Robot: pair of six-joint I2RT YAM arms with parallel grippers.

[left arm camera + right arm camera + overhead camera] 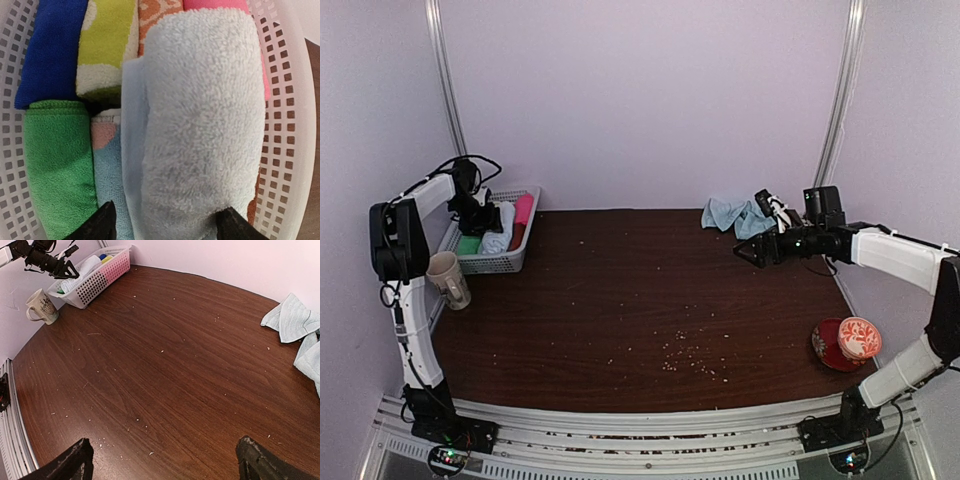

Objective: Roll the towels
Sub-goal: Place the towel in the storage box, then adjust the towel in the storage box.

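Big dark wooden table (640, 300) fills the floor of the booth, one arm working at each side. Up in the far left corner sits the white lattice basket (496, 263), packed tight with rolls. The left gripper (167, 227) hangs right over it. From the wrist view its two black fingertips (102, 225) stand apart, one on either side of the rolled towel (200, 125), the fat pale fluffy one lying lengthwise on the basket's right half. Whether they're pinching it or just bracketing it, I honestly can't tell from here. Packed alongside are a green roll (57, 160), a deep blue roll (50, 50) and a yellow roll (105, 45).

Over to the far right: the loose towel (728, 213) lies crumpled on the table against the back wall, unrolled, partly tucked behind the right arm. The right gripper (165, 455) hovers well above bare wood just beside it, jaws spread wide, nothing between them.

Near the front right edge, a red bowl (845, 343). On the left edge, just in front of the basket, a beige mug (448, 280). Pale crumbs (685, 360) are scattered across the middle and front.
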